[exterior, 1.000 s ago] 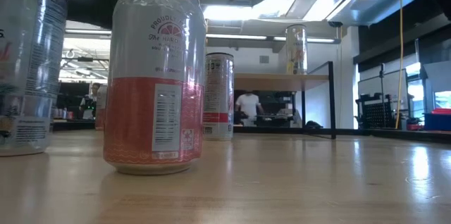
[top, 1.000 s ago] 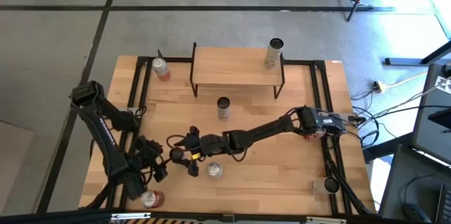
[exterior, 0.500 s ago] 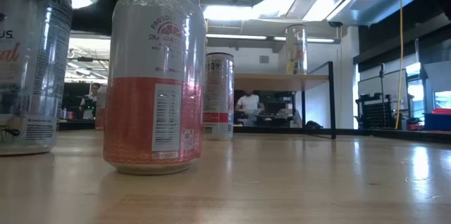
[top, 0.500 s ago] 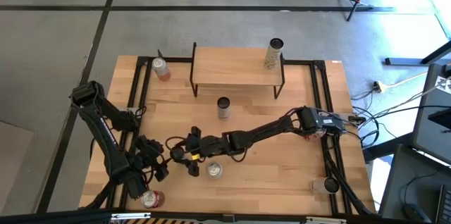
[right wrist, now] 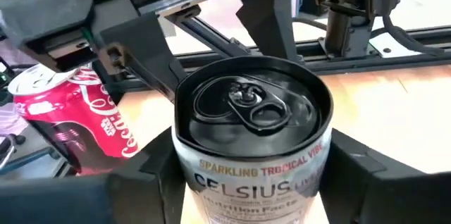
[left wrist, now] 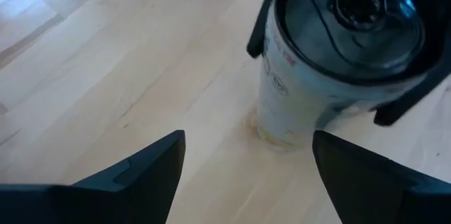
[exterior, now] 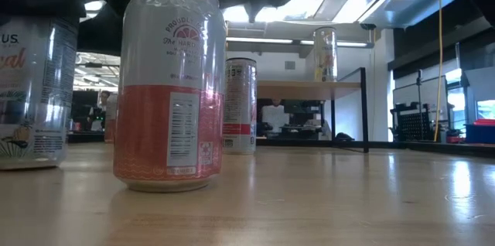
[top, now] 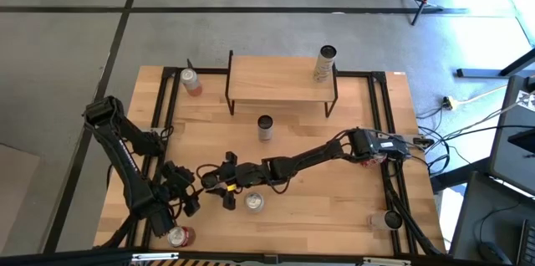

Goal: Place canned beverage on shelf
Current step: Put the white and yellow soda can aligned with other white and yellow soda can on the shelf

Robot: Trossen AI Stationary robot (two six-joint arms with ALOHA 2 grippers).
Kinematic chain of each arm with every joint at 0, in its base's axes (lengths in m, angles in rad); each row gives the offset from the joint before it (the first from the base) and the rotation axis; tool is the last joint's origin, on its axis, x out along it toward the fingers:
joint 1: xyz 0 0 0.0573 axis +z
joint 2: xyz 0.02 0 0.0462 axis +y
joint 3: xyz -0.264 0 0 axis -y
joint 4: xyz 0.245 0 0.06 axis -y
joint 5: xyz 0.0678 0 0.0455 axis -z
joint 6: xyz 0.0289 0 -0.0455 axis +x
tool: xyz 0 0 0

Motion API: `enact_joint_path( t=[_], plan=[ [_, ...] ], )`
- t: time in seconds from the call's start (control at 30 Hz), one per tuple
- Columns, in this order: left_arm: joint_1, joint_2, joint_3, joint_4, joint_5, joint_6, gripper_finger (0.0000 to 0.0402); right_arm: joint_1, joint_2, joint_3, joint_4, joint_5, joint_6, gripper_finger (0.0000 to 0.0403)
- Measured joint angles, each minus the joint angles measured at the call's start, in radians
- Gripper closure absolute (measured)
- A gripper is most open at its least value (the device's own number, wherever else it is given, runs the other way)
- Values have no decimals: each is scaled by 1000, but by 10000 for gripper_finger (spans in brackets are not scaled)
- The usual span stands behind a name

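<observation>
Right wrist view shows a Celsius can (right wrist: 252, 136) standing between the right gripper's (right wrist: 252, 182) two dark fingers (right wrist: 384, 175), one on each side of its body; whether the pads actually press the can cannot be told, but the jaws are spread about a can's width around it. In the high view that same can (top: 253, 202) stands on the table (top: 351, 207) at the near centre, with the right gripper (top: 230, 184) reaching in low from the right side. Just beyond the jaws lies the left gripper (top: 185, 191), its fingers (left wrist: 141, 175) spread wide with nothing between them; its wrist view looks past them at the Celsius can (left wrist: 331, 69) just ahead. A red cola can (right wrist: 67, 115) stands to the left of the held can, near the left arm's base. Farther from the jaws, a second can (top: 265, 127) stands in front of the shelf (top: 280, 79), a tall can (top: 324, 63) stands at the shelf's right end, and a pink can (top: 191, 82) stands off its left end. In the low view a pink-and-white can (exterior: 170, 83) stands closest to the camera
</observation>
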Motion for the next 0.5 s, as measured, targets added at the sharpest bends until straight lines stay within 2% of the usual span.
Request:
enact_joint_path(
  t=[0.2, 0.4, 0.5],
  plan=[
    [-19, 0, 91, -91, 28, 57, 94, 0, -53, -2, -79, 6, 15, 183],
    [-49, 0, 206, -169, 28, 105, 94, 2, -194, -1, -247, -2, 15, 183],
    [-59, 0, 249, -172, 5, 107, 94, 13, -247, -1, -251, -11, 16, 183]
  ],
)
